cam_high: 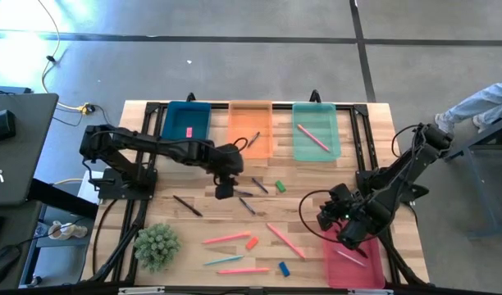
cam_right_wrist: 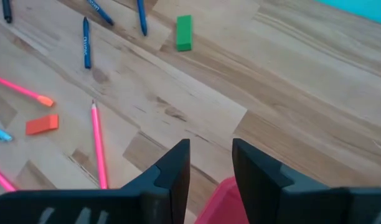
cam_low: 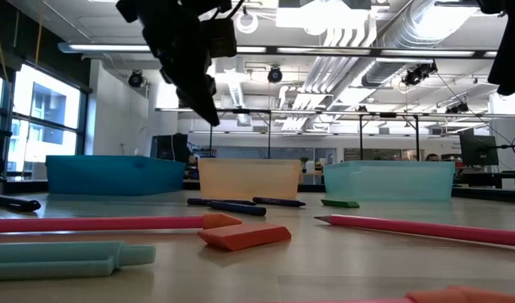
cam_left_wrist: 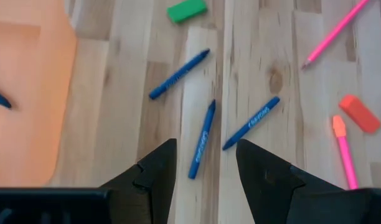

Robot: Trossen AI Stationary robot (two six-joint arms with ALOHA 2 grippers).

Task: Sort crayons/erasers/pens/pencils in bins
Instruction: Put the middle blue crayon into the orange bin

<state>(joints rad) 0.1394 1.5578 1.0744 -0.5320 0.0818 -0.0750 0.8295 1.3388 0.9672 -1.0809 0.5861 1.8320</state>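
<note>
Three blue-purple crayons lie on the wood at mid-table, also seen in the high view as crayons. My left gripper hangs open high above them, touching nothing. My right gripper is open and empty over the far-left corner of the red-pink bin, which holds a pale pen and what looks like a dark one. The orange bin holds a crayon. A pencil lies in the green-teal bin and a pink eraser in the blue-teal bin. A black pen lies flat left of the crayons.
A green eraser sits right of the crayons. Pink pencils, a light blue pen, an orange eraser and a blue eraser lie nearer the front edge. A potted plant stands front left.
</note>
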